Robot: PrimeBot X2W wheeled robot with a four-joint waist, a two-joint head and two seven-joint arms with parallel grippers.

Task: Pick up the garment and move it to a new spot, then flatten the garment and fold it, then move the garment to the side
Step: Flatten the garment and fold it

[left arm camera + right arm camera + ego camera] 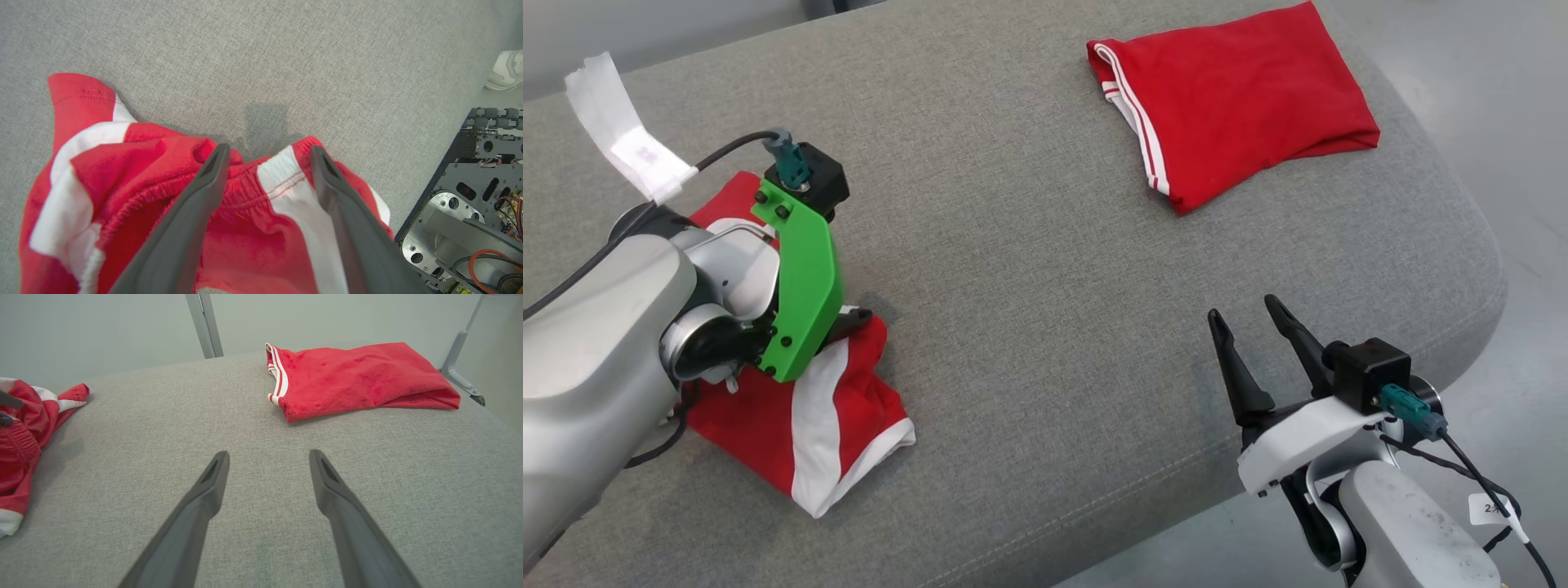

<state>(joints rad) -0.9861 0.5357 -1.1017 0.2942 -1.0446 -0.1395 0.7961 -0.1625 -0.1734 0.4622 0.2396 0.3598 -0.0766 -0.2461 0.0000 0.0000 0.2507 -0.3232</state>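
My left gripper (268, 149) stands spread over the crumpled red-and-white shorts (245, 228). My right gripper (1243, 308), also spread, hovers above the desk (1029, 286).

On the head camera my left forearm (596, 327) and its green bracket (805, 278) cover the middle of the crumpled garment (841, 416). In the left wrist view the fingers (192, 212) of my left gripper (268, 150) blot out part of the waistband, and I cannot tell whether their tips touch the cloth. The bottom edge cuts the garment off. The print on the paper tag (629, 139) is too small to read. A pale shoe (506, 69) is clipped by the right edge.
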